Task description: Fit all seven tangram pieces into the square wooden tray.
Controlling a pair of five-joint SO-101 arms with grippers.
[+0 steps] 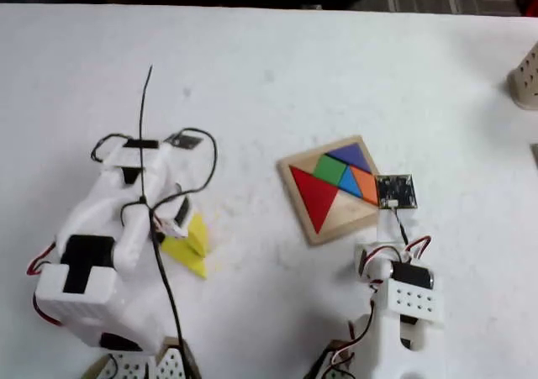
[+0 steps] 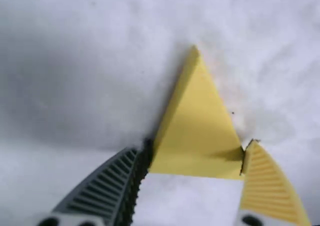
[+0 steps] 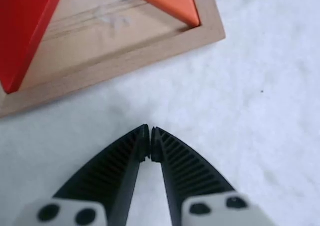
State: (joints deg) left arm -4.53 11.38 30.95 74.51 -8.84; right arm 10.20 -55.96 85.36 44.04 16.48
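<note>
The left claw (image 2: 196,150) is clamped on the yellow triangle (image 2: 195,105), which sits at 8 o'clock from the square wooden tray (image 1: 346,218), well apart from it. The right claw (image 3: 150,136) has its fingers together on nothing, just off the tray's 4 o'clock corner. The tray holds a red triangle (image 1: 318,196) and green (image 1: 330,170), blue (image 1: 349,183), purple (image 1: 351,155) and orange (image 1: 365,184) pieces, with bare wood toward 5 o'clock. A black cable (image 1: 143,127) crosses the left arm. A beige object (image 1: 525,81) at 2 o'clock is cut off by the edge. The table (image 1: 277,60) is white, with dark floor beyond it.
</note>
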